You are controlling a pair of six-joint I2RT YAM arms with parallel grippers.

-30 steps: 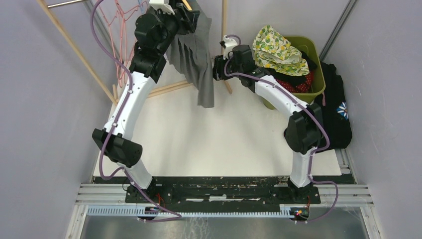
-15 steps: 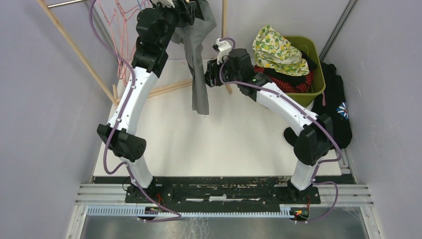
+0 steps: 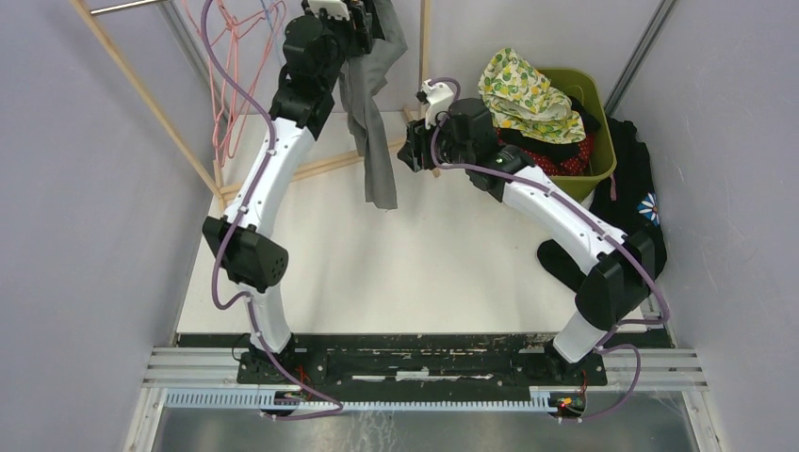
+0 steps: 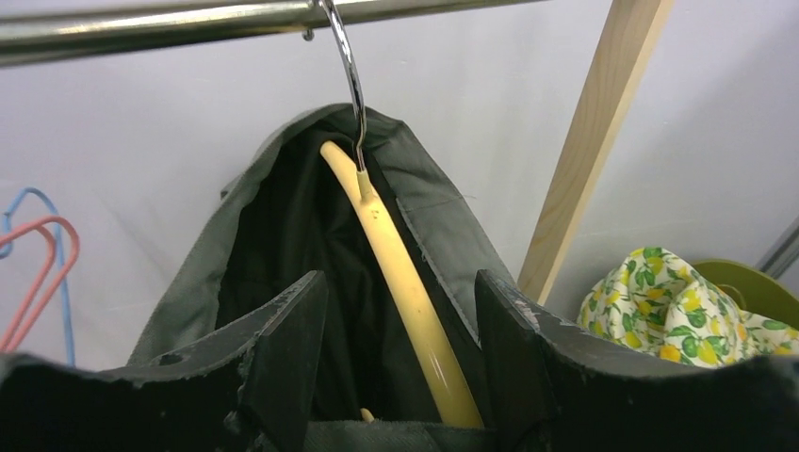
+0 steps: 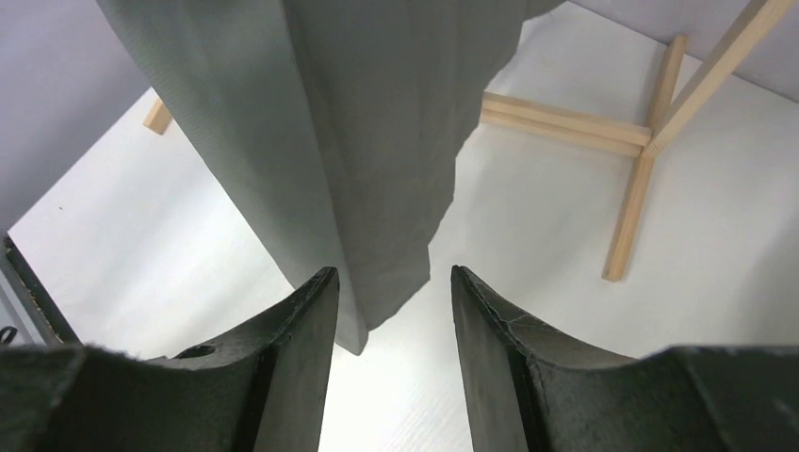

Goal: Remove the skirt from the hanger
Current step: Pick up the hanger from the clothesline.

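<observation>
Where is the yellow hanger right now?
In the left wrist view, the yellow hanger hangs by its hook from the metal rail, inside the waistband of the grey skirt, just ahead of the open left gripper.

Grey skirt hangs before the right gripper, jaws apart.

You have the skirt on the hanger, hooked over the rail above the table; left gripper straddling the hanger; right gripper just right of the hem; bin farther right.
</observation>
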